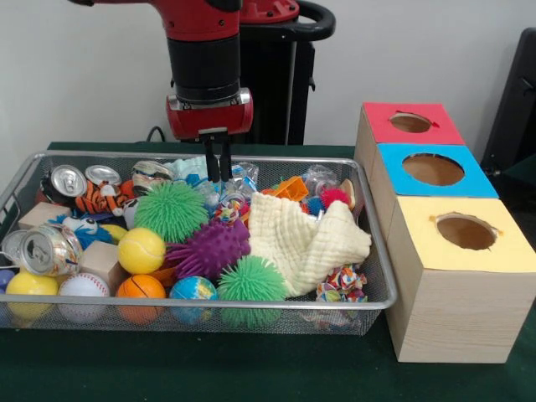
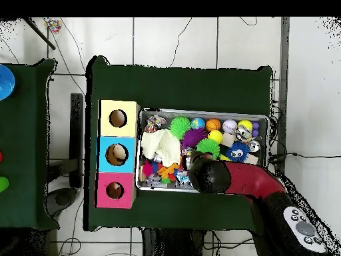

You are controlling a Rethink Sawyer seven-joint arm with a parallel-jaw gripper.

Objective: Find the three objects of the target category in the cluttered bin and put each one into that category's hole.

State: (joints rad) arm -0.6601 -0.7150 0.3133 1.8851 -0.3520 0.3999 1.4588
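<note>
The bin [image 1: 209, 306] is a wide silver wire-mesh basket on the green table, also in the overhead view [image 2: 200, 111]. It is full of clutter: spiky balls in green [image 1: 172, 209] and purple [image 1: 209, 249], a yellow ball [image 1: 141, 249], a small basketball [image 1: 141, 289], drink cans [image 1: 50, 249], and a cream cloth [image 1: 306, 239]. My gripper [image 1: 219, 177] hangs straight down into the back middle of the bin, jaws close together, tips among the small items behind the green spiky ball. Nothing shows between them. In the overhead view the arm [image 2: 240, 179] hides the gripper.
Three wooden boxes with round holes stand beside the bin: red top [image 1: 410, 123], blue top [image 1: 433, 170], yellow top [image 1: 465, 232]. In the overhead view they sit left of the bin, yellow [image 2: 118, 119] farthest from the robot's base. Another green table [image 2: 20, 133] stands at the left.
</note>
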